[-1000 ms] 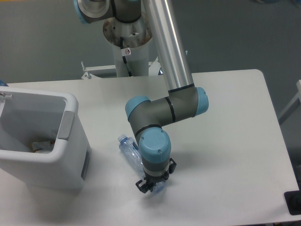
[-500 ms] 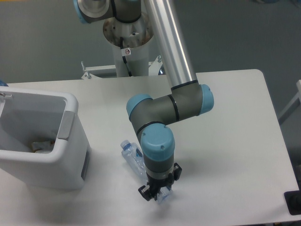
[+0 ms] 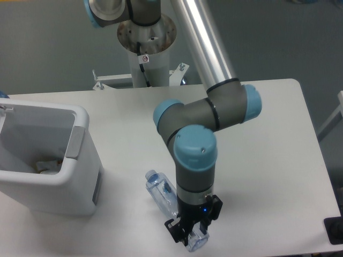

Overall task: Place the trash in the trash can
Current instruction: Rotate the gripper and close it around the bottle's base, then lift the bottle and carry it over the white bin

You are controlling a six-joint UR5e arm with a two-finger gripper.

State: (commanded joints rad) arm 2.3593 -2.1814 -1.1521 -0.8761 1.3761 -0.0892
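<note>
Now the clear plastic bottle (image 3: pixel 162 194) hangs tilted above the table (image 3: pixel 268 160), cap end up-left, its lower end pinched in the gripper (image 3: pixel 194 236); the jaws seem closed on it, though the wrist hides much; the white trash can (image 3: pixel 51 160) stands well apart to the left, with crumpled paper (image 3: pixel 47 165) inside.

Robotics lab: pedestal-mounted arm (image 3: pixel 209 59), bare white table (image 3: pixel 268 139).

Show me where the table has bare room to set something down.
Free: the table's right half, between the arm and the right edge, and the strip behind the bin. Crowded: front centre, where the end effector grips the bottle.
</note>
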